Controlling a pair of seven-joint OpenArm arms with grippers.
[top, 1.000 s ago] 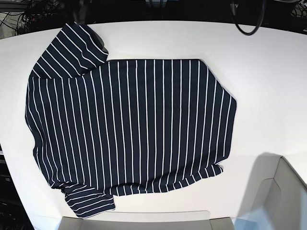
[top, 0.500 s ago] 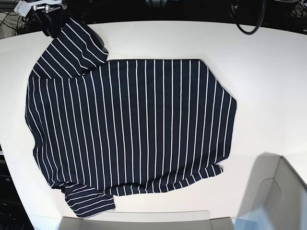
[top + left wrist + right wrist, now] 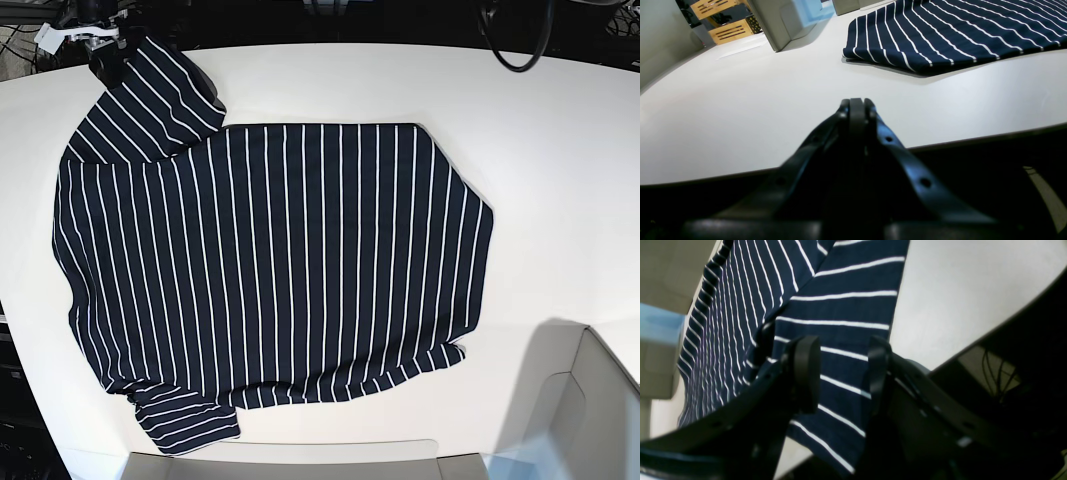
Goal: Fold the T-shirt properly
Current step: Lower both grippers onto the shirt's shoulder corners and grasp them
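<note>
The dark navy T-shirt [image 3: 280, 270] with thin white stripes lies spread flat on the white table [image 3: 560, 150]. One short sleeve points to the back left and the other to the front left. My right gripper [image 3: 108, 55] hangs over the tip of the back left sleeve. In the right wrist view this gripper [image 3: 841, 373] is open, and the striped sleeve [image 3: 840, 306] shows below and between its fingers. I cannot tell whether they touch the cloth. My left gripper [image 3: 855, 103] is shut and empty, at the table's edge, apart from the shirt's corner [image 3: 940, 30].
A grey bin [image 3: 280, 462] stands along the front edge. A second grey bin [image 3: 590, 400] stands at the front right and also shows in the left wrist view [image 3: 780, 20]. Wooden crates [image 3: 723, 30] sit beyond the table. Cables [image 3: 520, 45] hang at the back.
My right gripper has come into the base view at the back left and moved onto the tip of the back left sleeve. The shirt has not moved.
</note>
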